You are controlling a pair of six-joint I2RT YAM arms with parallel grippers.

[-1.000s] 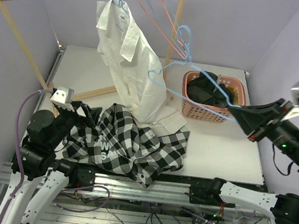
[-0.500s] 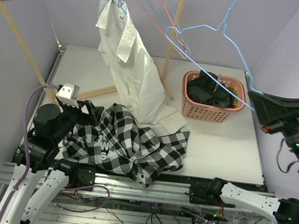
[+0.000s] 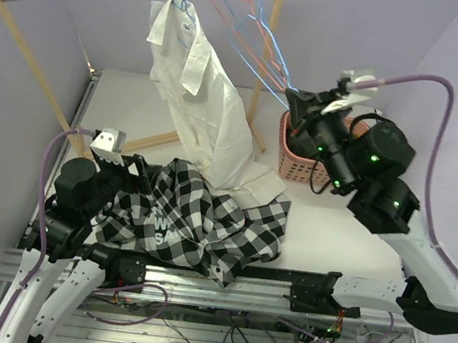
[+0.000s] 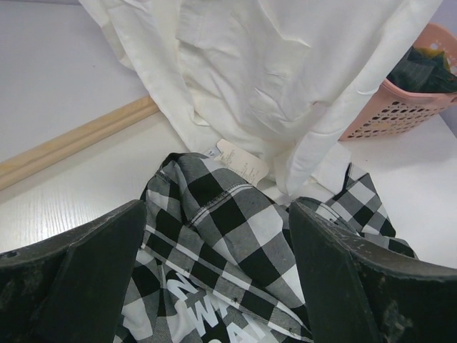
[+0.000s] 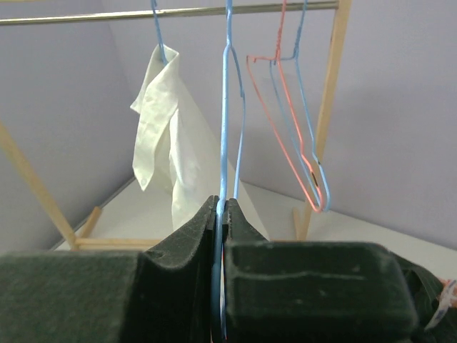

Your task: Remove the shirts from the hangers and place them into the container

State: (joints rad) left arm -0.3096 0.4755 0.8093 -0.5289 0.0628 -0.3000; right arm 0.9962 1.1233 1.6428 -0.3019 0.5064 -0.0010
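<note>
A black-and-white checked shirt point(image 3: 198, 218) lies crumpled on the white table point(image 3: 347, 228) at its near left, off any hanger. The left gripper point(image 4: 218, 214) hovers well above the shirt's left side, its two dark fingers spread wide and grasping nothing. Behind it, a plain white shirt point(image 3: 201, 93) hangs from a metal rail point(image 5: 178, 12) on a wooden rack, its lower end touching the table and the checked shirt. The right arm is raised toward the rack, and the right gripper point(image 5: 221, 211) is clenched tight on the wire of a light blue hanger point(image 5: 227, 143) that rises to the rail. More bare hangers point(image 5: 285, 107), pink and blue, hang to its right. The pink slotted container point(image 3: 292, 167) stands on the table at the far right, partly hidden by the right arm, with dark clothing point(image 4: 425, 68) inside it.
</note>
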